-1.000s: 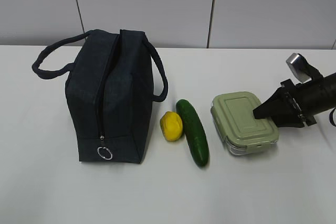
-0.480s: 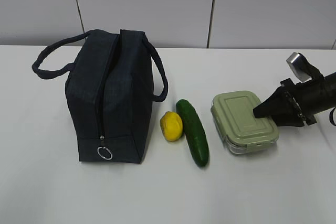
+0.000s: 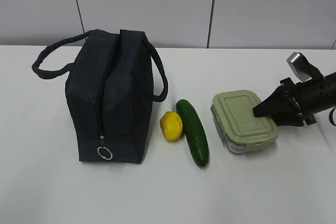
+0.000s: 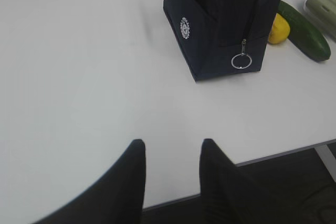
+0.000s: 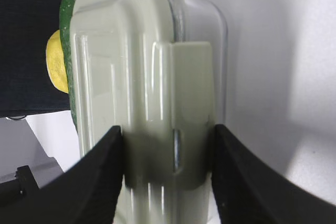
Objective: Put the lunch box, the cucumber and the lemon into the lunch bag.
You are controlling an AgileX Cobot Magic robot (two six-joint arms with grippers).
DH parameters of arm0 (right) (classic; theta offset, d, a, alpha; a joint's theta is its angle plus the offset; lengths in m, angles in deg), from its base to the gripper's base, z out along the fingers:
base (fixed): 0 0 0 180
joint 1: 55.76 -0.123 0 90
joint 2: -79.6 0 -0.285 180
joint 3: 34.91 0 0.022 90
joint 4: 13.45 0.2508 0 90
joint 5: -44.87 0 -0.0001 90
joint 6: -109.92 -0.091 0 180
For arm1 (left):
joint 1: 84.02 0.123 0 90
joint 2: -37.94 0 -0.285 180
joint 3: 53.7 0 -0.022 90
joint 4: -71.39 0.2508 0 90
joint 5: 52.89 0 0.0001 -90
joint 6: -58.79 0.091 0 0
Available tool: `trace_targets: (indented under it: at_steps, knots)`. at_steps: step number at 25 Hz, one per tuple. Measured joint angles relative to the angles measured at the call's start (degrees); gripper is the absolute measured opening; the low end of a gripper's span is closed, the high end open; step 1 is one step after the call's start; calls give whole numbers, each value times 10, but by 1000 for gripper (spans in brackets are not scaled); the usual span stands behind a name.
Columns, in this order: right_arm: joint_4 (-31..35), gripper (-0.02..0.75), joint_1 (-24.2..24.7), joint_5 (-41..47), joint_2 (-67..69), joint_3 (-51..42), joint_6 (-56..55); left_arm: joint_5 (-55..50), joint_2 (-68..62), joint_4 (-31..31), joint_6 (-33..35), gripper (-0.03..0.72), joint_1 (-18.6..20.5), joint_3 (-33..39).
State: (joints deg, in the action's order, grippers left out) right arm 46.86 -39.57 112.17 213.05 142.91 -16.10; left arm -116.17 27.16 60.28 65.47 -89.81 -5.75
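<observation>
The lunch box (image 3: pixel 242 120), clear with a sage-green lid, lies on the table at the right. My right gripper (image 3: pixel 255 112) reaches in from the right, and its jaws pinch the box's right edge, one on top of the lid and the other against the right side. The dark green cucumber (image 3: pixel 192 132) lies left of the box, with the yellow lemon (image 3: pixel 171 126) against its left side. The navy lunch bag (image 3: pixel 109 95) stands at the left, its zipper with the silver ring pull (image 3: pixel 105 153) facing me. My left gripper (image 4: pixel 172 145) is open and empty over the table's near edge, well short of the bag (image 4: pixel 220 19).
The white table (image 3: pixel 252 192) runs back to a grey panelled wall. The bag's two loop handles (image 3: pixel 50 64) hang out to either side. The table's front edge (image 4: pixel 273 153) shows in the left wrist view, with dark floor below it.
The right gripper and the lunch box have shifted very slightly upward. The bag, lemon and cucumber have not moved.
</observation>
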Motion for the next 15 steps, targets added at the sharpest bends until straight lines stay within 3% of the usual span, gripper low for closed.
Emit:
trace_targets:
  at_steps: [15]
  knots:
    - [4, 379, 0, -4, -1, 0, -5, 0, 0, 0, 0, 237, 0, 0]
